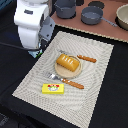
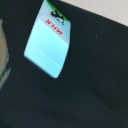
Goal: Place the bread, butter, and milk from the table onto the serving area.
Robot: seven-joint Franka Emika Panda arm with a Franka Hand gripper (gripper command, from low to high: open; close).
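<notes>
Milk was the last item to fetch; bread and butter already sat on the mat.

Mat (image 1: pixel 95 55) lay beige and striped across the dark table (image 1: pixel 112 100), bearing the plate (image 1: pixel 57 71) with the bread (image 1: pixel 68 62) on it and the butter (image 1: pixel 54 88) near its front edge. The arm (image 1: pixel 31 22) hung beside the mat's far corner at the exterior view's left, wrist pointing down. Its camera looked onto the milk (image 2: pixel 47 44), lying on its side on the dark table. Neither view showed the fingers, so the gripper's state could not be told. Next, judging by this, came a descent and grasp across the carton's narrow sides.
</notes>
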